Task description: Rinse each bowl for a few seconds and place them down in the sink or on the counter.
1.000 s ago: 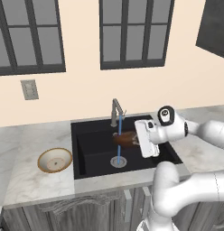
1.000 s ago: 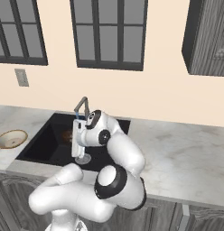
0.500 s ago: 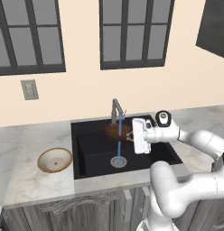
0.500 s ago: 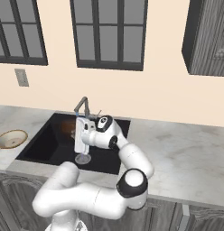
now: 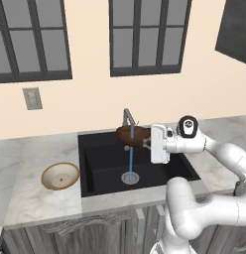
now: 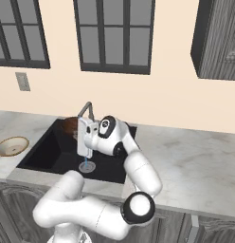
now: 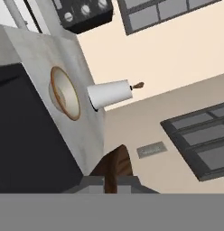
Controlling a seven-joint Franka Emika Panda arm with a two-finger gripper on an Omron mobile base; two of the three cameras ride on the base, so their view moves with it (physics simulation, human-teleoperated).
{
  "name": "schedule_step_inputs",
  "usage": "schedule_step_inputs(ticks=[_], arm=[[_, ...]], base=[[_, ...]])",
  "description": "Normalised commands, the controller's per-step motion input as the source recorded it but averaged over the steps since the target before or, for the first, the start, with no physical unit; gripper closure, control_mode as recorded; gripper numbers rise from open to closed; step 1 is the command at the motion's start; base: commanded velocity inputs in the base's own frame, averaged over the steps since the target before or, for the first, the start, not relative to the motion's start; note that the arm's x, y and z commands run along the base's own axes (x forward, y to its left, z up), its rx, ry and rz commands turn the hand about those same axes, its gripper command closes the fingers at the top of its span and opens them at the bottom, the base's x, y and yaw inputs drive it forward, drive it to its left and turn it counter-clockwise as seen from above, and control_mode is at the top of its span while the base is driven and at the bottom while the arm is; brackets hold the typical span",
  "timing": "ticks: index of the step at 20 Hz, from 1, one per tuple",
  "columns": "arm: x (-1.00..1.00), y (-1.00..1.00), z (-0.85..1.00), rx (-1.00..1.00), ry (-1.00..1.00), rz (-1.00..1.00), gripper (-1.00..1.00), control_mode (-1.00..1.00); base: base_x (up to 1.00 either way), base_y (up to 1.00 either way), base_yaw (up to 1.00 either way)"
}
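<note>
My gripper (image 5: 146, 143) is shut on the rim of the dark brown bowl (image 5: 132, 134), holding it tilted over the black sink (image 5: 164, 166), right at the spout of the grey tap (image 5: 127, 116). A thin blue stream of water (image 5: 131, 159) falls from there to the round silver drain (image 5: 129, 177). In the right base view the brown bowl (image 6: 70, 125) shows just left of my gripper (image 6: 77, 135). In the hand view its edge (image 7: 115, 166) rises at the bottom. The tan-rimmed bowl (image 5: 59, 176) sits upright on the counter (image 5: 30, 198) left of the sink.
A white roll on a wooden-tipped holder (image 7: 109, 94) stands on the counter beyond the tan bowl (image 7: 64, 93). A wall socket (image 5: 31, 98) sits above the left counter. Windows line the back wall, and a dark cabinet (image 6: 219, 38) hangs at upper right.
My gripper has carried the brown bowl left and slightly up, from over the sink's right half to the tap's spout. The water keeps running. The tan bowl has not moved.
</note>
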Motion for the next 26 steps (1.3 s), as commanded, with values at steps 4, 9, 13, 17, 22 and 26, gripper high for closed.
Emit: schedule_step_inputs(ticks=[4, 9, 13, 17, 22, 26], arm=[[-0.3, -0.42, 0.46, -0.14, 0.0, 0.0, 1.0, -1.0], [-0.17, -0.46, 0.17, -0.2, 0.06, 0.0, 1.0, -1.0], [0.0, -0.41, -0.05, -0.31, 0.22, 0.0, 1.0, -1.0], [0.0, -0.49, -0.08, -0.36, 0.26, 0.0, 1.0, -1.0], [0.0, -0.59, 0.19, -0.31, 0.06, -0.02, 1.0, -1.0], [0.0, -0.57, 0.41, -0.25, -0.04, -0.07, 1.0, -1.0]], base=[[0.0, 0.0, 0.0], [0.0, 0.0, 0.0], [0.0, 0.0, 0.0], [0.0, 0.0, 0.0], [0.0, 0.0, 0.0], [0.0, 0.0, 0.0]])
